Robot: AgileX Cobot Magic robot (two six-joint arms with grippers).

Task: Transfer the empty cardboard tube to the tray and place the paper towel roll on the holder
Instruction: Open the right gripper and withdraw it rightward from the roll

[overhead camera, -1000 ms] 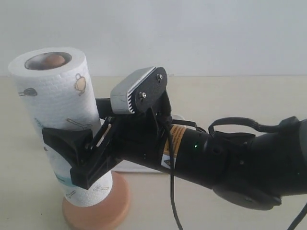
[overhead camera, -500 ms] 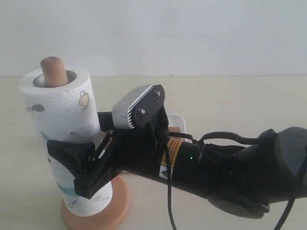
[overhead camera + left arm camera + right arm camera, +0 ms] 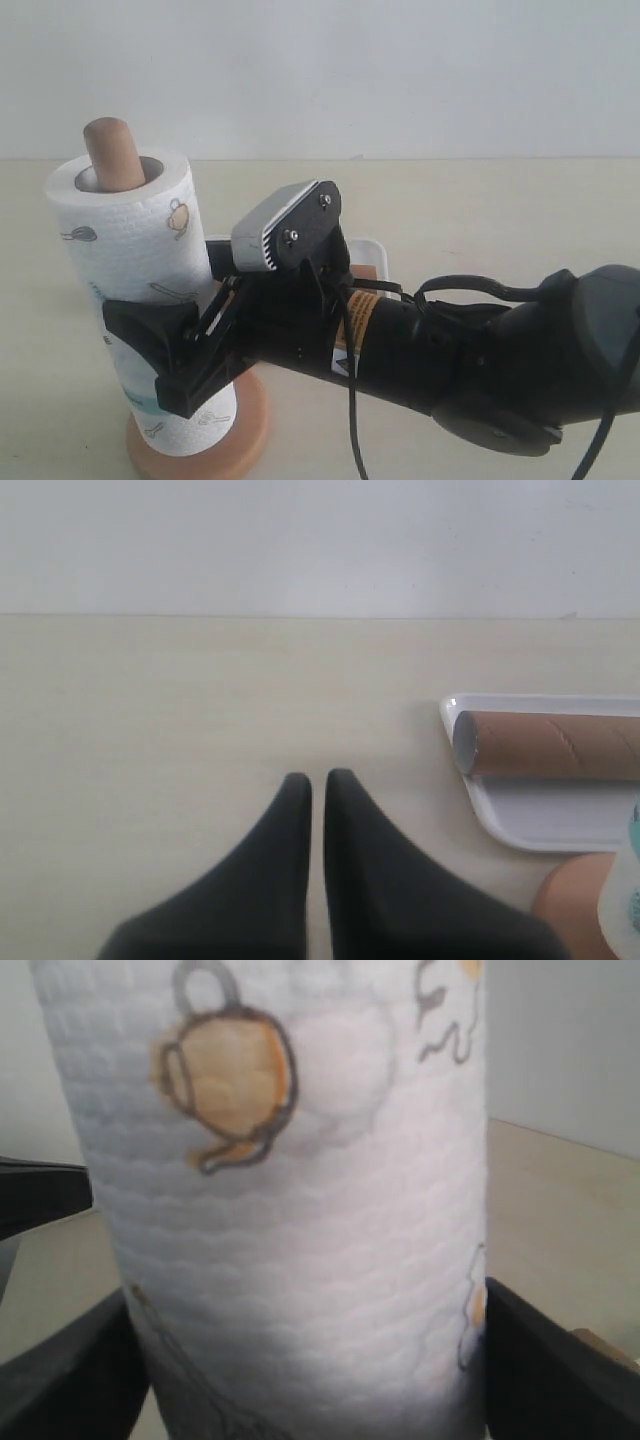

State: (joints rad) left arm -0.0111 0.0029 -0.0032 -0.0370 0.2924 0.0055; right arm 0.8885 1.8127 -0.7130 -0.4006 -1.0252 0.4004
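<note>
The paper towel roll (image 3: pixel 130 240) sits upright over the holder's pole (image 3: pixel 112 150), whose rounded top sticks out above it. The holder's disc base (image 3: pixel 245 440) shows below the roll. My right gripper (image 3: pixel 170 320) is shut on the roll's lower half, and both fingers press its sides in the right wrist view, where the roll (image 3: pixel 290 1210) fills the space between the fingers (image 3: pixel 60 1370). The empty cardboard tube (image 3: pixel 550 745) lies in the white tray (image 3: pixel 540 825). My left gripper (image 3: pixel 317 780) hovers over bare table beside the tray, shut and holding nothing.
The right arm's black body (image 3: pixel 470 360) stretches across the lower right of the exterior view and covers most of the tray (image 3: pixel 365 245). The beige table (image 3: pixel 200 700) runs back to a white wall.
The roll has slid down the pole with my right gripper on it. The pole's top went from just inside the core to standing well above the roll.
</note>
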